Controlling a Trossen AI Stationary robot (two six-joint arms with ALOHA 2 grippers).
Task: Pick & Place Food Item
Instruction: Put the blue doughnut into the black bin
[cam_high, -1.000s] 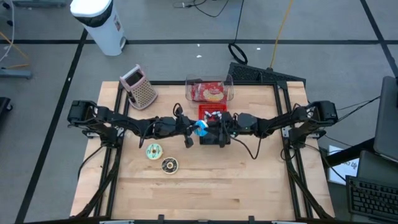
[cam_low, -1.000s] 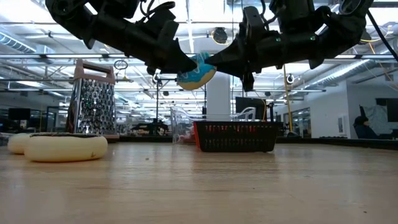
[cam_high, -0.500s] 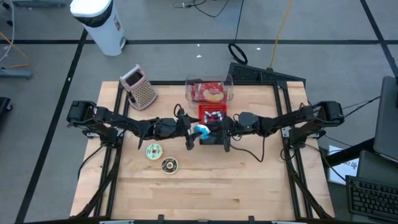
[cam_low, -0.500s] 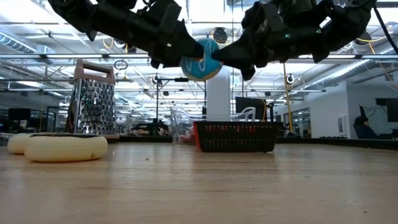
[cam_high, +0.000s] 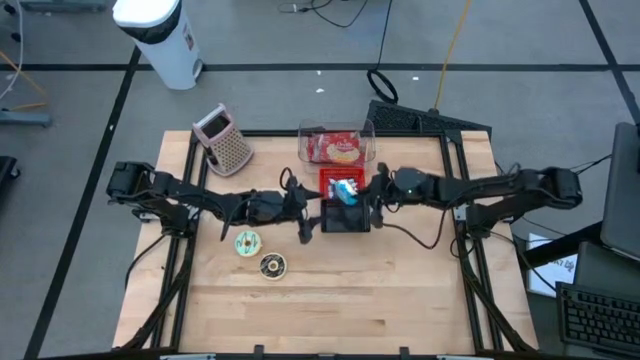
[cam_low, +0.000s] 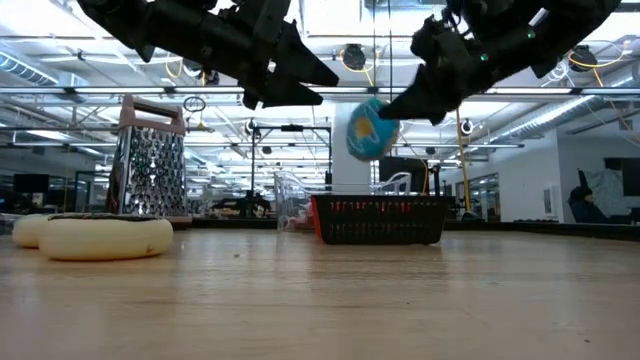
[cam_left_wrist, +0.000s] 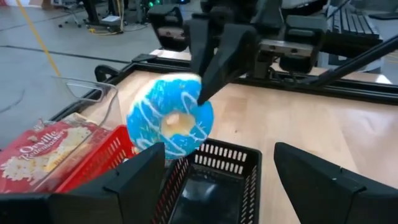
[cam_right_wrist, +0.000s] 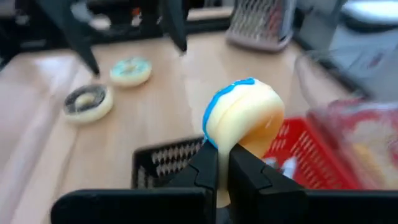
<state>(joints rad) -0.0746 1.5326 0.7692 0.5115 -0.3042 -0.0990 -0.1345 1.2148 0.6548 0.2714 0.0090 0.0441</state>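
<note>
- The blue-iced ring doughnut with white stripes (cam_low: 368, 128), a second ago pinched between both grippers, now hangs from the right gripper (cam_right_wrist: 222, 163) alone, its fingers closed on the rim.
- The left gripper (cam_left_wrist: 214, 171) has let go; its jaws have spread wide.
- The doughnut has moved from beside the black mesh basket (cam_high: 345, 218) to above it, possibly over the adjoining red basket (cam_high: 330, 181) instead.
- The right arm has drawn back toward its own side.

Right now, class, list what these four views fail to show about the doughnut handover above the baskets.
- Black basket contents: high view too small, low view mesh blocks, left wrist view shows only a dark interior.
- Red basket contents: blue-iced doughnut and right gripper cover it.
- Popcorn packet label: cut off in left wrist view, blurred in right wrist view.
</note>
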